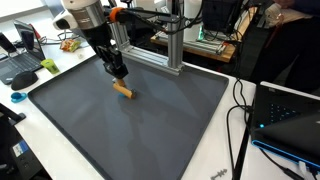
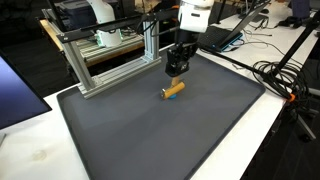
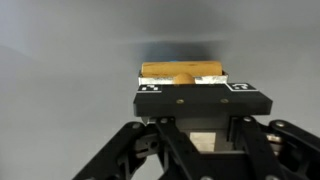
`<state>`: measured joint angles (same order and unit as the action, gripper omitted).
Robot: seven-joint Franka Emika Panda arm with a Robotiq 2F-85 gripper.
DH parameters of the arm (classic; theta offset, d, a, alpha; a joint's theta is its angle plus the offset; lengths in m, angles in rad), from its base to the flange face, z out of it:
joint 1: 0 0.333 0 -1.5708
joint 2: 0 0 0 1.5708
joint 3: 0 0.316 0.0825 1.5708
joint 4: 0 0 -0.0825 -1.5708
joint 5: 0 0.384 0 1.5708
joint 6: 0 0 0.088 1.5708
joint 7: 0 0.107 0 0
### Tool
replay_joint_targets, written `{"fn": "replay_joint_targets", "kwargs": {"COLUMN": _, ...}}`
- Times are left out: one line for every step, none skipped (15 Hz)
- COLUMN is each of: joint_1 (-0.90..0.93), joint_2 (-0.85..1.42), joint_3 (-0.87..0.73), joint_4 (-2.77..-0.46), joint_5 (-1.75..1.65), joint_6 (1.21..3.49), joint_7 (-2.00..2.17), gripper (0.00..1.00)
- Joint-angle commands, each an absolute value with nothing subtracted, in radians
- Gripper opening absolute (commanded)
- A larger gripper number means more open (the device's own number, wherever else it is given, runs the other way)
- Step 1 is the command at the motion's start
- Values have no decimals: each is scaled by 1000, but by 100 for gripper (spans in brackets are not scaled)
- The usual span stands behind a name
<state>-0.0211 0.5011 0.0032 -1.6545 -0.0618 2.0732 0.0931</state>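
Pincer (image 1: 117, 72) is hanging low over the middle back part of the mat, pointing straight down; I cannot tell how far it is spread apart or pressed together, because its dark tips are blending into one dark shape in both exterior views and the wrist view is showing only its front; it is pinching the little orange stick. Under it all, the white table (image 1: 215, 160) is holding everything up; the big gray mat (image 1: 150, 130) is covering most of that table; the metal frame (image 1: 150, 50) is standing at the back edge of the mat, near the pincer but apart from it; the robot arm (image 1: 88, 18) is reaching down beside the frame, and it is the only arm here; the little orange stick (image 1: 123, 90) is held between the tips. In an exterior view the orange stick (image 2: 173, 90) is sitting just below the pincer (image 2: 177, 68); they are touching. In the wrist view the orange stick (image 3: 183, 72) is lying sideways, its long way running from left to right, just past the front of the pincer (image 3: 196, 98).
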Motion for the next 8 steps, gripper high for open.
{"fn": "replay_joint_targets", "kwargs": {"joint_1": -20, "joint_2": 542, "joint_3": -4, "joint_4": -1633, "joint_5": -42, "joint_6": 2003, "joint_7": 62, "gripper": 22}}
{"fn": "replay_joint_targets", "kwargs": {"joint_1": -21, "joint_2": 544, "joint_3": -2, "joint_4": -1632, "joint_5": -39, "joint_6": 1993, "joint_7": 60, "gripper": 22}}
{"fn": "replay_joint_targets", "kwargs": {"joint_1": -22, "joint_2": 549, "joint_3": -1, "joint_4": -1634, "joint_5": -34, "joint_6": 1997, "joint_7": 62, "gripper": 22}}
{"fn": "replay_joint_targets", "kwargs": {"joint_1": -24, "joint_2": 557, "joint_3": 0, "joint_4": -1633, "joint_5": -27, "joint_6": 2004, "joint_7": 65, "gripper": 22}}
{"fn": "replay_joint_targets", "kwargs": {"joint_1": -23, "joint_2": 558, "joint_3": -1, "joint_4": -1625, "joint_5": -30, "joint_6": 1996, "joint_7": 64, "gripper": 22}}
{"fn": "replay_joint_targets", "kwargs": {"joint_1": -21, "joint_2": 556, "joint_3": -2, "joint_4": -1624, "joint_5": -33, "joint_6": 1986, "joint_7": 63, "gripper": 22}}
{"fn": "replay_joint_targets", "kwargs": {"joint_1": -20, "joint_2": 553, "joint_3": -4, "joint_4": -1621, "joint_5": -38, "joint_6": 1965, "joint_7": 64, "gripper": 22}}
{"fn": "replay_joint_targets", "kwargs": {"joint_1": -15, "joint_2": 549, "joint_3": -10, "joint_4": -1620, "joint_5": -50, "joint_6": 1938, "joint_7": 71, "gripper": 22}}
